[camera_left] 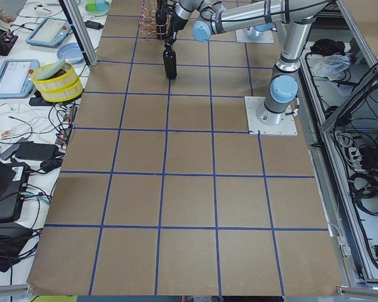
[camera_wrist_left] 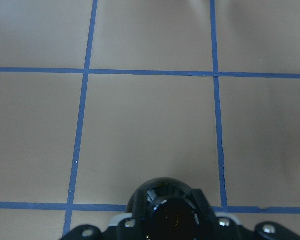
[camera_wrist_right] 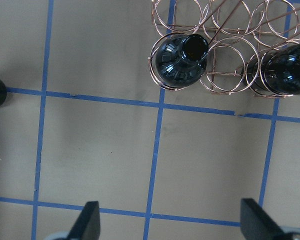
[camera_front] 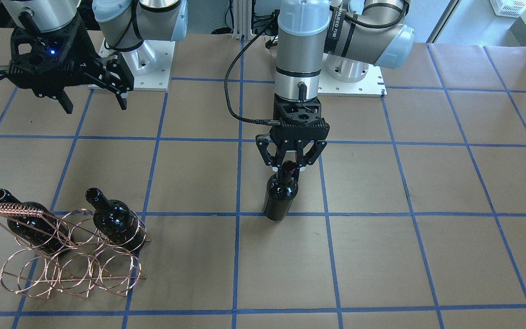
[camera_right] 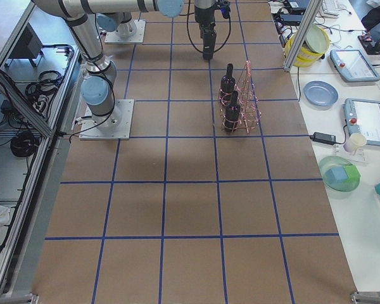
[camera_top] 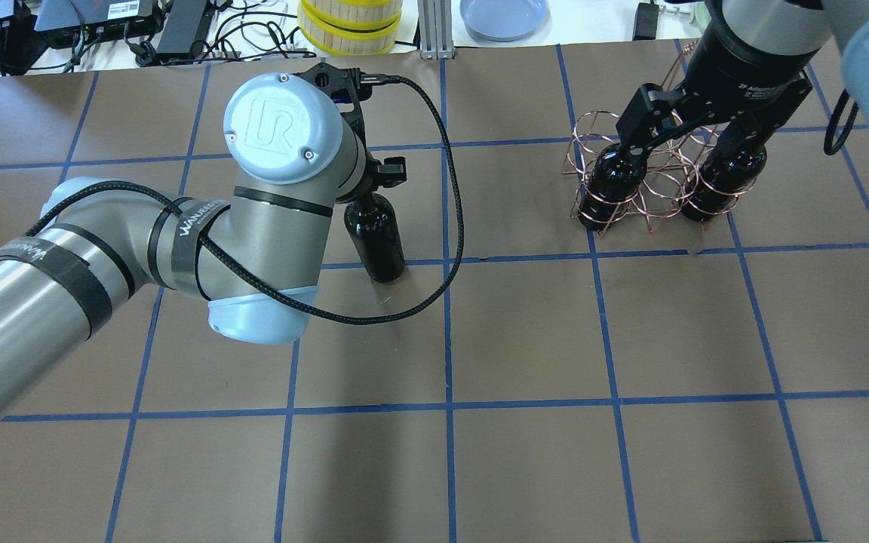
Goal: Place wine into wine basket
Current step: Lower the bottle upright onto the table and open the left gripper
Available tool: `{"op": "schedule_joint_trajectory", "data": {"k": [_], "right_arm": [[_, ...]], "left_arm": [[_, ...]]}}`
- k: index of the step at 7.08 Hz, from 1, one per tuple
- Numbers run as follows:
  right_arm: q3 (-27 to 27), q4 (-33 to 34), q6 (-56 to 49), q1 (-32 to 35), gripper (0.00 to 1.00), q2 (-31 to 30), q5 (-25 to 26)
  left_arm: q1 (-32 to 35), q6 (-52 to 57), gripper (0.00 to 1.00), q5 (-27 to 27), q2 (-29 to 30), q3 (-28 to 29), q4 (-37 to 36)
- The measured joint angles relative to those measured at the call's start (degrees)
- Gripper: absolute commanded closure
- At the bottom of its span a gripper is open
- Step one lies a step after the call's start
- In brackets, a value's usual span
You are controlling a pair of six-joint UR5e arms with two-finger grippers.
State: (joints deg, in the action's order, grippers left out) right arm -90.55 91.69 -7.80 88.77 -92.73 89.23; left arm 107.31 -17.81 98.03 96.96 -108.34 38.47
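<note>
A near-black wine bottle (camera_front: 281,196) stands upright mid-table. It also shows in the overhead view (camera_top: 378,234) and the left wrist view (camera_wrist_left: 165,212). My left gripper (camera_front: 290,167) is shut on its neck from above. The copper wire wine basket (camera_front: 71,260) stands to the robot's right, also in the overhead view (camera_top: 661,162). It holds two more bottles (camera_front: 117,219) (camera_front: 25,221) in its end rings; the middle rings are empty. My right gripper (camera_front: 94,100) hangs open and empty above bare table on my side of the basket, its fingertips (camera_wrist_right: 90,220) wide apart.
The arm bases (camera_front: 354,73) sit at the robot's edge of the table. Beyond the far edge are yellow-rimmed round containers (camera_top: 348,26), a blue plate (camera_top: 502,15) and cables. The left arm's cable (camera_top: 449,226) loops beside the held bottle.
</note>
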Motion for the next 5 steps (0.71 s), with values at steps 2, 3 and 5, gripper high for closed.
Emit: {"op": "schedule_joint_trajectory", "data": {"k": [2,3,5], "right_arm": [[-0.1,0.1,0.0,-0.1,0.00,0.3,-0.5],[0.0,0.2,0.0,-0.1,0.00,0.4,-0.6],[0.2,0.2,0.0,-0.2,0.00,0.1,0.0]], "left_arm": [[0.0,-0.1,1.00,0.0,0.1,0.0,0.1],[0.0,-0.1,1.00,0.0,0.1,-0.1,0.2],[0.0,0.0,1.00,0.0,0.1,-0.1,0.4]]}}
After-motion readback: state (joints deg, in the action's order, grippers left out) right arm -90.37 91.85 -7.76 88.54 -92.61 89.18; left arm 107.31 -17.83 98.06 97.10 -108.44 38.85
